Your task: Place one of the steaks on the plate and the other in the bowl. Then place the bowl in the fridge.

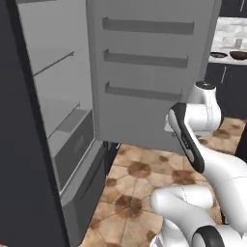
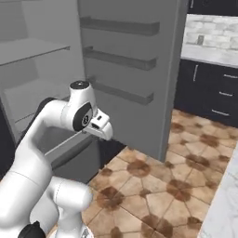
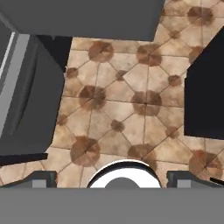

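The fridge stands open, with pale grey shelves inside and racks on its swung-out door. My gripper hangs over the tiled floor in front of it, pointing down. Its fingertips are wide apart and open, with nothing between them. Far off on the counter at the upper right sit a small dark round shape that looks like the plate and a brown one that looks like the bowl. Both are too small to be sure of. The steaks are out of view.
The open fridge door stands close ahead of the arm. Dark lower cabinets with a pale counter run along the right. A light counter edge sits at the near right. Brown tiled floor lies between them.
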